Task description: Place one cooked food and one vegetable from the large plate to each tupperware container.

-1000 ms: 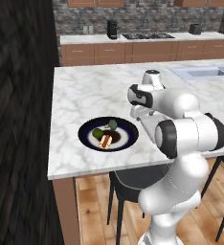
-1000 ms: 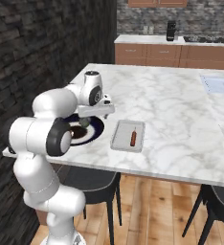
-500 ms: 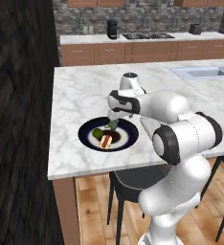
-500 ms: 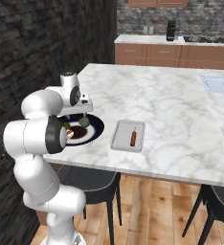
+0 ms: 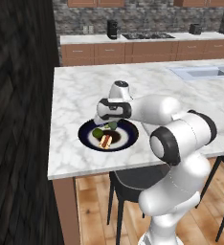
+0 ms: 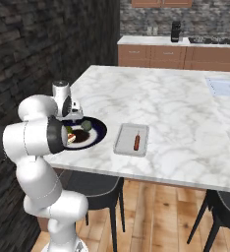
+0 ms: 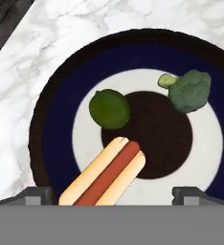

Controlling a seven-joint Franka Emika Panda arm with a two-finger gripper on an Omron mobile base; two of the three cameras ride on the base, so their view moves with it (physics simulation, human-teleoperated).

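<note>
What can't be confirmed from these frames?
- Large plate: right base view, near side hidden by the arm.
- Item in the rectangular tray: right base view, too small to identify.
- Large plate's edge: hand view, cropped at right.

White arm folded forward from the base, elbow bulging in the foreground of both base views; forearm reaching back across toward the left side of the scene; hand turned downward, dark wrist joint uppermost; gripper [image 5: 110, 126] hanging low, pointing straight down; finger tips [image 7: 37, 195] set wide apart at the two lower corners of the hand view, jaws spread, nothing between them.
</note>
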